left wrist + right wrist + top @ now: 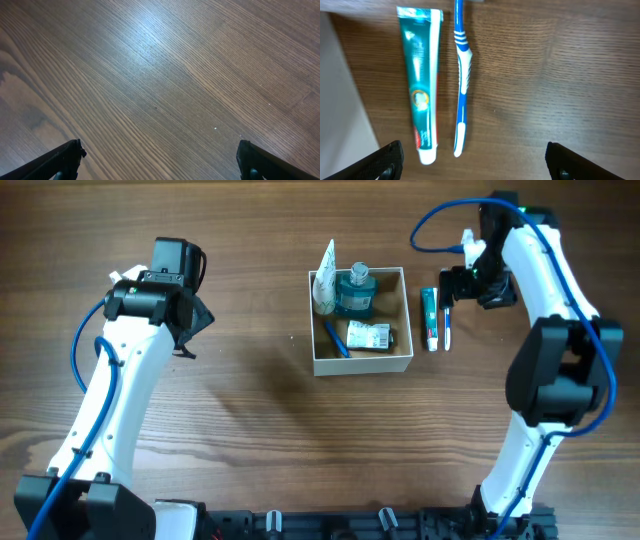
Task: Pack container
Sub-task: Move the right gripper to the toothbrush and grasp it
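Observation:
The container [404, 318], a square white-walled box with a tan inside, sits at the table's middle. It holds a teal bottle [354, 292], a white tube [324, 283], a white packet [369, 336] and a blue pen-like item [335, 340]. A green toothpaste tube [430, 319] [422, 85] and a blue toothbrush [446, 326] [462, 80] lie side by side on the table right of the container. My right gripper [478, 283] [472, 162] is open and empty above them. My left gripper [190, 315] [160, 160] is open and empty over bare wood at the left.
The wooden table [250, 410] shows bare wood around the container. The container's white wall [340, 100] shows at the left edge of the right wrist view. A dark rail [330, 525] runs along the table's front edge.

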Robot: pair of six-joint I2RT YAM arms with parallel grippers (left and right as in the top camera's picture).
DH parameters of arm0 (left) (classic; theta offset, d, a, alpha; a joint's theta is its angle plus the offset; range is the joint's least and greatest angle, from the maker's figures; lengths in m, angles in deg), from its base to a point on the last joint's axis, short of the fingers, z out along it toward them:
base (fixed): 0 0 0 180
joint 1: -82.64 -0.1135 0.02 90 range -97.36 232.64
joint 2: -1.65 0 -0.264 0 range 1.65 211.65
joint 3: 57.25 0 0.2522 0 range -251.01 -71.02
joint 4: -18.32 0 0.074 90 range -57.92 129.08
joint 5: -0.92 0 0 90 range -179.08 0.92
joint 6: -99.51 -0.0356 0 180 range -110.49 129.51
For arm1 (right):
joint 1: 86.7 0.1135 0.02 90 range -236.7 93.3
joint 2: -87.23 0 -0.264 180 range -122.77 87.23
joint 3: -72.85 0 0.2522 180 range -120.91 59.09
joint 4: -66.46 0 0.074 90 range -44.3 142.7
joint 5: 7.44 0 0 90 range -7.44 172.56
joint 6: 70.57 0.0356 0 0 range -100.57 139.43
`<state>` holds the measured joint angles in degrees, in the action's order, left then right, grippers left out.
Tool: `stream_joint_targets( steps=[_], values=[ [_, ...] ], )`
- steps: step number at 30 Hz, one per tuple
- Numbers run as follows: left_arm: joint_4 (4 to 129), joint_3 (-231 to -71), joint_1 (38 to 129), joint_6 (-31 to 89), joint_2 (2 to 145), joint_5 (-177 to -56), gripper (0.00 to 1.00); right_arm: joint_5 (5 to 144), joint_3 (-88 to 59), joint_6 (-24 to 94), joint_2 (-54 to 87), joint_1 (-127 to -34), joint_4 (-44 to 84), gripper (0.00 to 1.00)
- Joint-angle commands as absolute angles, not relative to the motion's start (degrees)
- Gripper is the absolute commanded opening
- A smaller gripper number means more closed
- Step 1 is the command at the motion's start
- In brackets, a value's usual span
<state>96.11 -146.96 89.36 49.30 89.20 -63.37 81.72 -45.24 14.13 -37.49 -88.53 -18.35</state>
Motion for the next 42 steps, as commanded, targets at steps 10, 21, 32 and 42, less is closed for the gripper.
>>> stream_joint_targets(
  steps=[10,21,32,42],
  values=[
    [96.11,-146.59,89.12,50.28,89.42,-62.45,1.0,87.97,-45.02,11.88,-41.95,-88.72,-14.96,0.92],
    [96.11,-146.59,89.12,50.28,89.42,-62.45,1.0,86.6,-42.2,12.12,-42.0,-88.99,-12.3,0.92],
    [96.11,-146.59,89.12,50.28,89.42,-62.45,1.0,85.68,-38.36,12.08,-42.02,-88.99,-9.59,0.92],
    [96.11,-146.59,89.12,50.28,89.42,-62.45,1.0,84.06,-37.94,12.51,-42.24,-88.99,-7.31,0.9]
  ],
)
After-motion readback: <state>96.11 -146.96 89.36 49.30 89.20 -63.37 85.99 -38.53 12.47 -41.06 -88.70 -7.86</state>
